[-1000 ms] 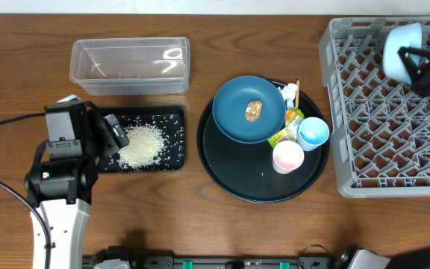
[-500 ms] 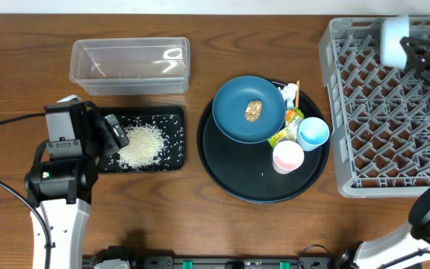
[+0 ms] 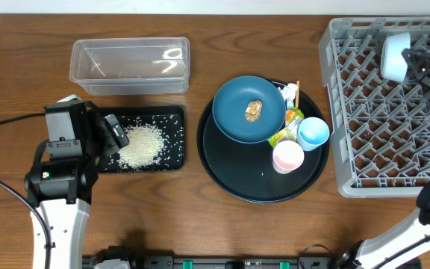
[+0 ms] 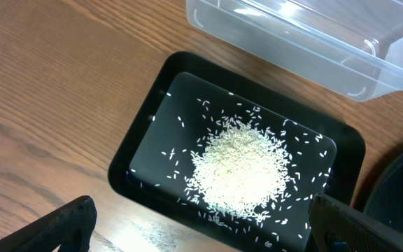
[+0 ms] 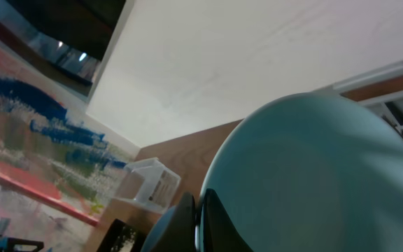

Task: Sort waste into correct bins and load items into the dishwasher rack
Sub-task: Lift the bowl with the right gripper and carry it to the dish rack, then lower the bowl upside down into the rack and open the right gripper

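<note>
My right gripper [image 3: 418,63] is shut on the rim of the white bowl [image 3: 394,56] and holds it on its side over the far part of the grey dishwasher rack [image 3: 379,142]. In the right wrist view the bowl [image 5: 313,175] fills the lower right of the frame, its rim pinched in the gripper [image 5: 199,217]. My left gripper [image 3: 112,136] hangs open over the near edge of the black bin [image 4: 145,140], where white rice [image 4: 243,168] is heaped. The clear bin [image 3: 129,63] stands behind it. The blue plate [image 3: 234,116] carries a brown lump [image 3: 254,110].
The round black tray [image 3: 230,179] holds the plate, a pink cup [image 3: 287,157], a light blue cup [image 3: 313,133], the printed wrapper [image 3: 290,128], a white piece [image 3: 288,93] and a chopstick [image 3: 298,88]. The rack reaches the table's right edge.
The right gripper has carried the bowl a little left and turned it over the rack's far part. The left arm and everything on the round tray have stayed still.
</note>
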Controlling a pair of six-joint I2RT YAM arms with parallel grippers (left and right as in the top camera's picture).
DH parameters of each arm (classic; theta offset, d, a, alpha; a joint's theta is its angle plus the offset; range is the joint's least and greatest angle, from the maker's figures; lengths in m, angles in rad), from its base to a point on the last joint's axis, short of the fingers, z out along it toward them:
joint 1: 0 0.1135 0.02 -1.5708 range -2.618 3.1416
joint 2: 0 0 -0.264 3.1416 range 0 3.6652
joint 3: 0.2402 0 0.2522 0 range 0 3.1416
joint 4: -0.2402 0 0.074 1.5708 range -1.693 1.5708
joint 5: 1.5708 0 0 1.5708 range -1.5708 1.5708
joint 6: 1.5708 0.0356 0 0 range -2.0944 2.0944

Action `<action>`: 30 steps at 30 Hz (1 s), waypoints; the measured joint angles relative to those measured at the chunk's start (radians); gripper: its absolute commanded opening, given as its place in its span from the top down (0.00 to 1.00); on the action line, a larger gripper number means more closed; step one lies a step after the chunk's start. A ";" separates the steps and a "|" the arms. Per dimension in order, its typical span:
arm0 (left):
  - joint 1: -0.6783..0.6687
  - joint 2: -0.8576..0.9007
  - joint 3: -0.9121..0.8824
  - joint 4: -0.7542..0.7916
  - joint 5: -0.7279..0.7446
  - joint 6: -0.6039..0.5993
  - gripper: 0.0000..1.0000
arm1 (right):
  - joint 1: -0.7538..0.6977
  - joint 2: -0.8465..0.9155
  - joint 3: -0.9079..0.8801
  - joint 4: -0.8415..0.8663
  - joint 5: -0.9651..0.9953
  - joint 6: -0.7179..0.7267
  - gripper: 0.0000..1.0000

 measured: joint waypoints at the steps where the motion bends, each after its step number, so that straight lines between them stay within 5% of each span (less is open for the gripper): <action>1: 0.000 0.000 0.000 0.000 0.000 0.000 0.02 | 0.000 0.011 0.000 0.008 0.000 0.001 0.99; 22: 0.000 0.000 0.000 0.000 0.000 0.000 0.02 | 0.003 0.084 0.000 0.090 0.008 0.018 0.99; 30: 0.000 0.000 0.000 0.000 0.000 0.000 0.02 | 0.021 0.087 0.002 0.484 0.015 0.264 0.99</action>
